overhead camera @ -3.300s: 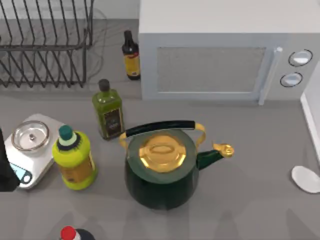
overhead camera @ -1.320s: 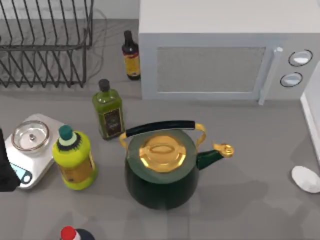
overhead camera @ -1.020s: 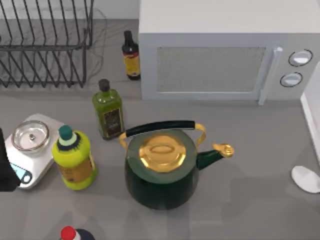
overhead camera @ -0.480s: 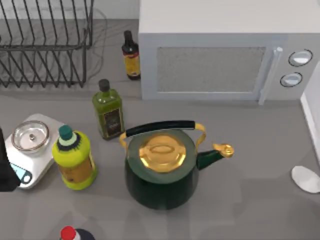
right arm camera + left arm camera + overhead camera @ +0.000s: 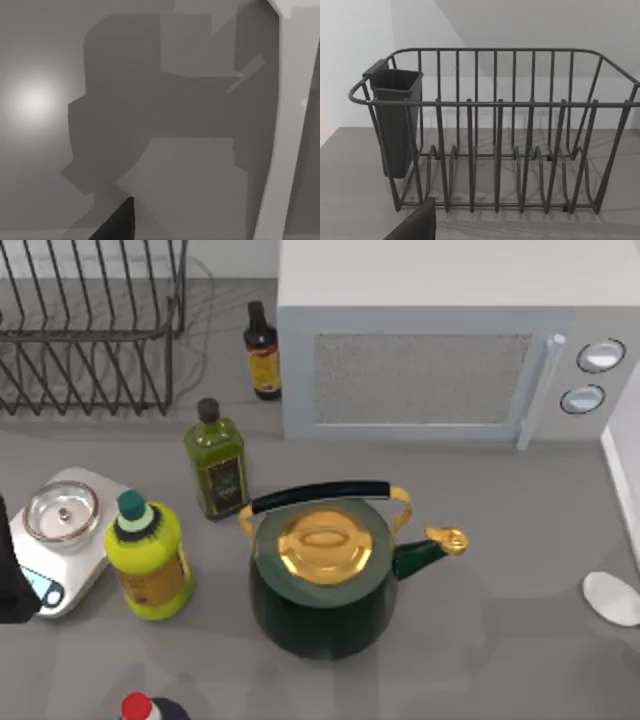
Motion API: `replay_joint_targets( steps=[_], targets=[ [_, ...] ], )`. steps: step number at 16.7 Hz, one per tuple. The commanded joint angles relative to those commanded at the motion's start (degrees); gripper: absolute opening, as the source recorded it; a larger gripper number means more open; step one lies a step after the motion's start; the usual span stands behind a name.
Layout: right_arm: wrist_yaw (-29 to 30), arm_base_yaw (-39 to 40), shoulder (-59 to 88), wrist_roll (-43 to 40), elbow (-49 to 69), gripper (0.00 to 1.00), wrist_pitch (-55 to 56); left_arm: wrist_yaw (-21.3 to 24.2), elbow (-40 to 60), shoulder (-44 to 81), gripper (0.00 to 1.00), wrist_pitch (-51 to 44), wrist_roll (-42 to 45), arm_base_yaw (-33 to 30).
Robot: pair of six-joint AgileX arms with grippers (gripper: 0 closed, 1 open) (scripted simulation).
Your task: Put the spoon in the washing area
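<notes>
Nearest to me in the top view, at the front edge of the desk (image 5: 520, 540), stands a bottle with a red cap (image 5: 137, 706), cut by the frame. Behind it, at the left, is the round yellow-green bottle (image 5: 149, 558) with a teal cap, and just beside it on the left a small kitchen scale (image 5: 62, 540) with a shiny round plate. A dark part of my left arm (image 5: 12, 585) is at the left edge, near the scale. In the middle sits the dark green kettle (image 5: 320, 585) with its gold lid and gold spout tip, the spout pointing to the right.

The spoon (image 5: 612, 598) lies flat on the desk at the far right edge, well apart from the kettle; I see mainly its white oval bowl. Nothing is touching it.

Farther back stands the olive oil bottle (image 5: 216, 462), then the small dark sauce bottle (image 5: 263, 352) just beside the white microwave (image 5: 440, 350). At the back left is the wire dish rack (image 5: 90, 330); my left wrist view faces this rack (image 5: 495, 135), with a dark cutlery cup (image 5: 395, 125) hanging at one end.

My right wrist view looks at grey desk surface with shadows. For both tools I cannot tell if the fingers are spread or pressed together
</notes>
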Motion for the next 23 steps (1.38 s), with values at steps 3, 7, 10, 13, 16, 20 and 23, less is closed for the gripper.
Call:
replay_joint_targets(
  steps=[3,7,10,13,16,20,23],
  targets=[
    [0.0,0.0,0.0,0.0,0.0,0.17,0.0,0.0,0.0,0.0,1.00,0.0,0.0,0.0],
    [0.0,0.0,0.0,0.0,0.0,0.00,0.0,0.0,0.0,0.0,1.00,0.0,0.0,0.0],
    [0.0,0.0,0.0,0.0,0.0,0.00,0.0,0.0,0.0,0.0,1.00,0.0,0.0,0.0],
    [0.0,0.0,0.0,0.0,0.0,0.00,0.0,0.0,0.0,0.0,1.00,0.0,0.0,0.0],
    [-1.1,0.0,-4.2,1.0,3.1,0.00,-6.4,0.0,0.0,0.0,1.00,0.0,0.0,0.0],
    [-1.1,0.0,-7.2,0.6,8.8,0.00,-15.5,0.0,0.0,0.0,1.00,0.0,0.0,0.0],
    [-1.1,-0.1,-10.5,0.5,14.1,0.00,-25.6,0.0,0.0,0.0,1.00,0.0,0.0,0.0]
  ],
)
